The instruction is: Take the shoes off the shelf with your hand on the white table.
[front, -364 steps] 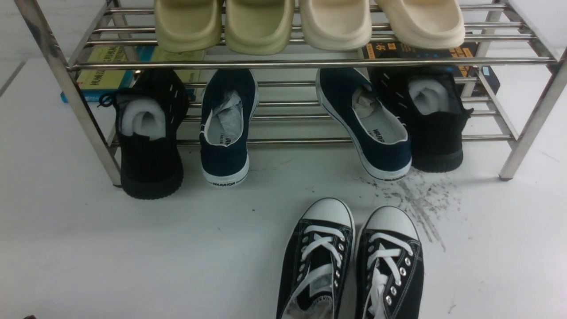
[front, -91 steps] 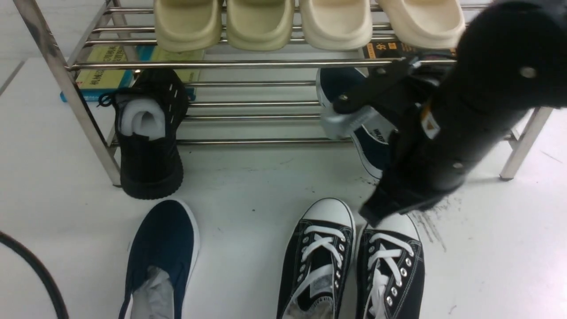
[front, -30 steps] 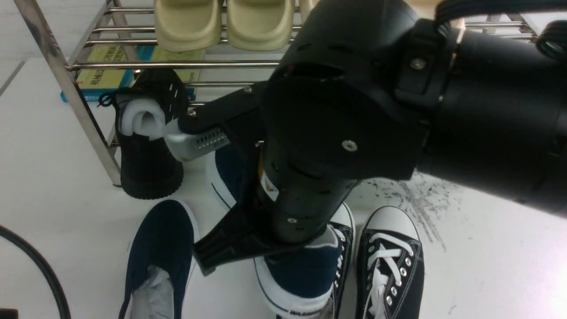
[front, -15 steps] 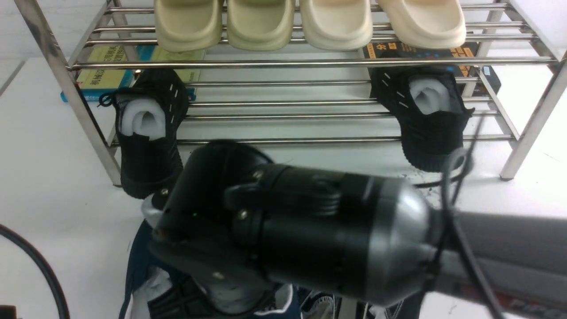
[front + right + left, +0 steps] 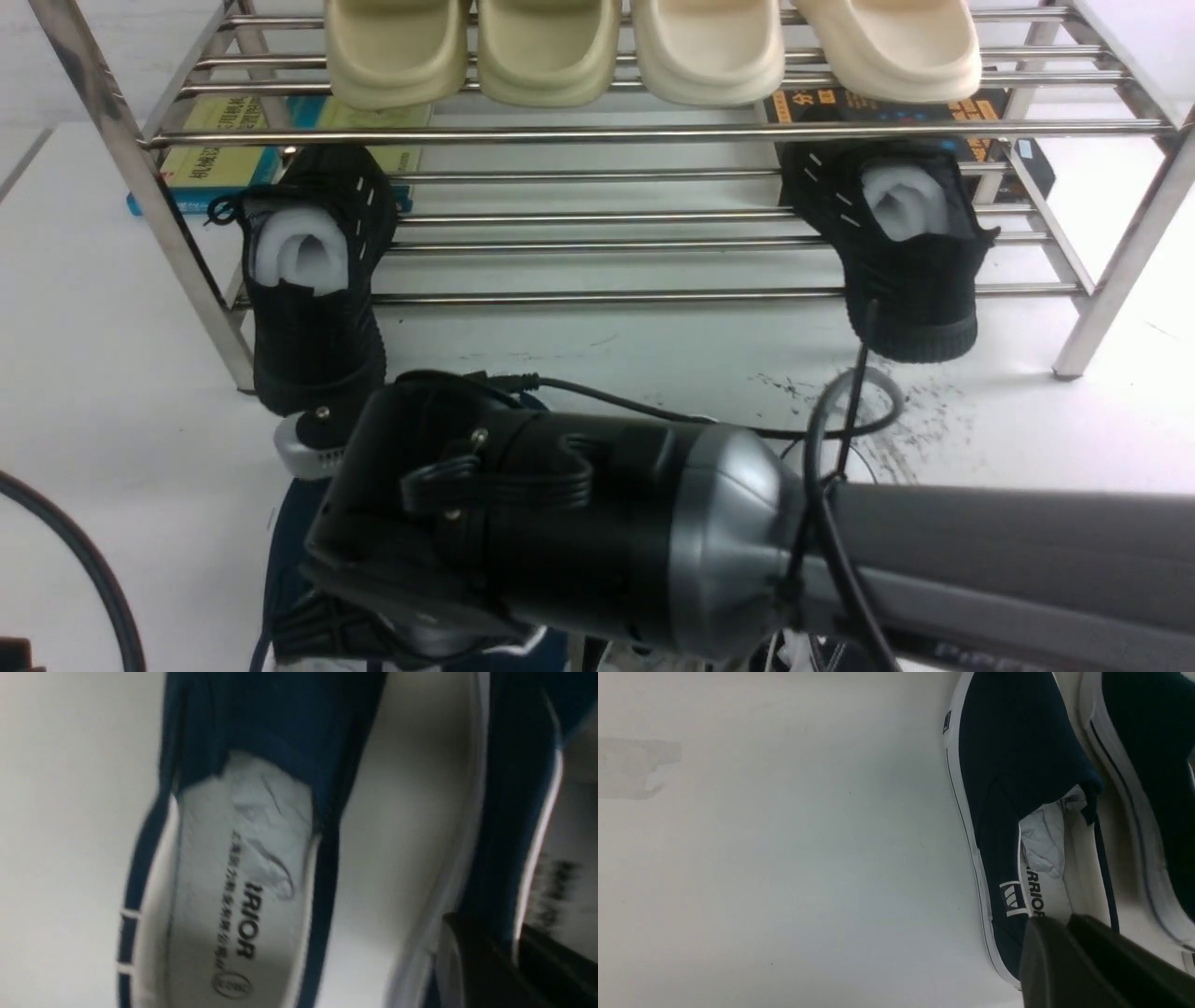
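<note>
First shoe (image 5: 1008, 765): navy canvas, white sole, crumpled paper tucked inside; laid flat, sole down, on the white table (image 5: 784, 858).
Second shoe (image 5: 1148, 742): same make, placed just beside the first.
Shelf (image 5: 597, 133): two tiers of shiny steel bars, stood on the table.
Right gripper (image 5: 516, 938): black; the second shoe's side wall is caught between its jaws.
Left gripper (image 5: 1066, 921): black; jaws drawn together, held over the first shoe's heel.

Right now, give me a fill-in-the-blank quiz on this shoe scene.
The shelf's top tier holds ___ slides. Its lower tier holds two ___ knit sneakers. The navy shoes are down on the white ___.
Missing: four, black, table.
</note>
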